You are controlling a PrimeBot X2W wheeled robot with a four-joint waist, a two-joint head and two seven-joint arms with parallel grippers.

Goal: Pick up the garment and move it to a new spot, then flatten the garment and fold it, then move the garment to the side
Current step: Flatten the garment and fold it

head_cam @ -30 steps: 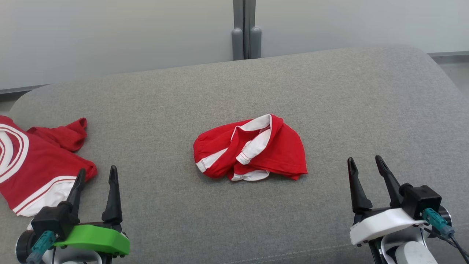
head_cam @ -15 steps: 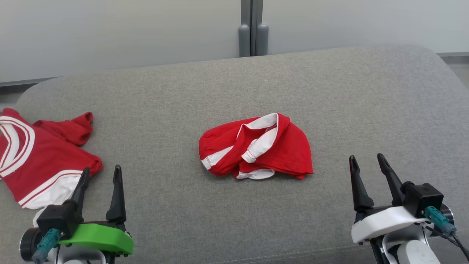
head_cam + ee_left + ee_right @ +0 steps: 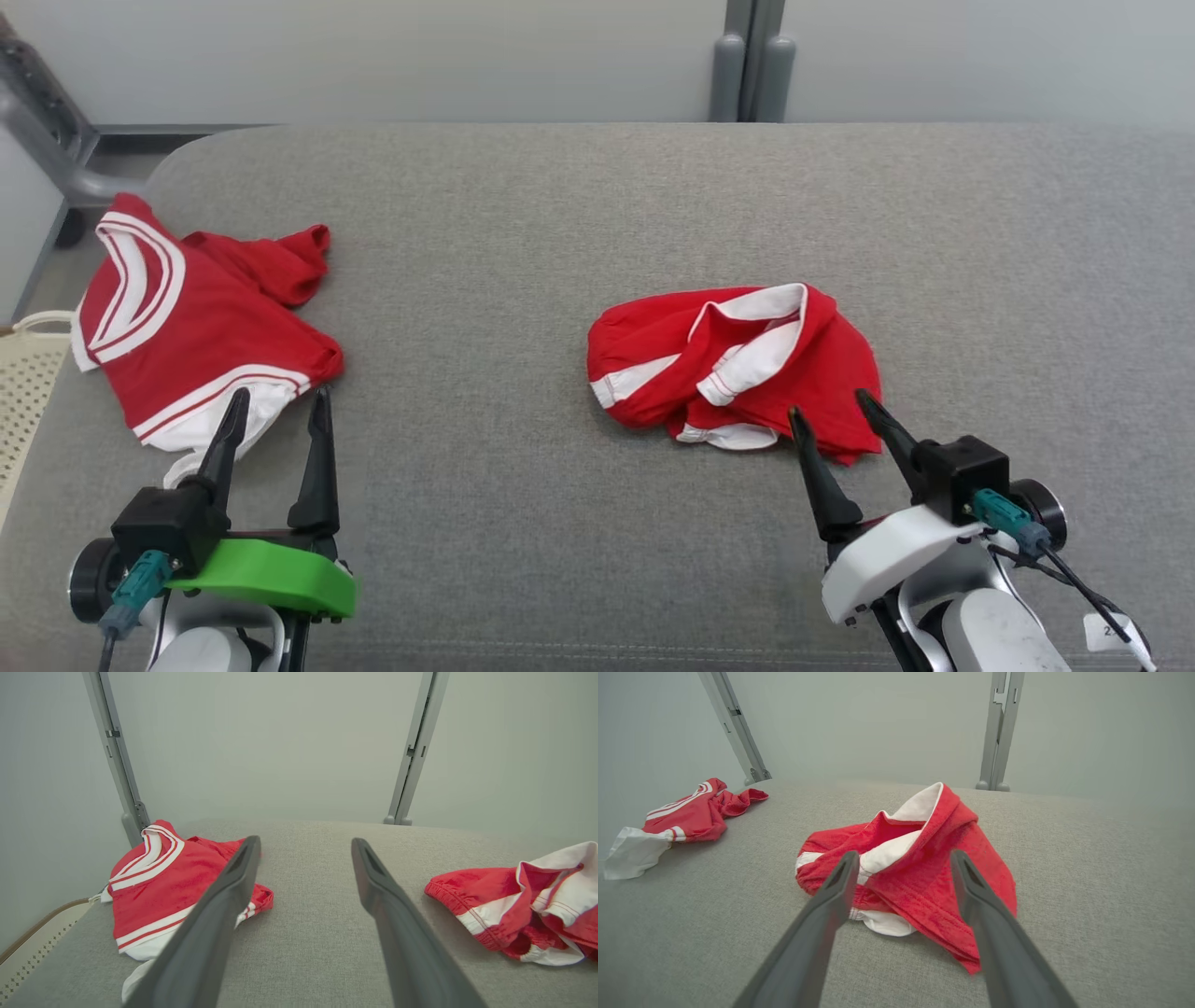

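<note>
Right, the crumpled red garment lies bunched up near the middle of the grey cushion, with its white trim and white lining folded over on top and a white edge peeking out along the near side. My right gripper is at the garment's near right edge, its two dark fingers spread wide with nothing between them. In the right wrist view the fingers frame the red cloth on either side (I cannot tell whether the tips are touching the fabric or just above it).

Well off to the left, a second red garment with white stripes is spread out by the cushion's left end, one sleeve rumpled towards the back. My left gripper sits at that garment's near corner, jaws wide apart and empty; in the head view one finger crosses the white hem, the other stands over bare cushion.

A cream perforated basket shows just past the cushion's left edge. Behind the cushion are pale wall panels with a grey post between them.
</note>
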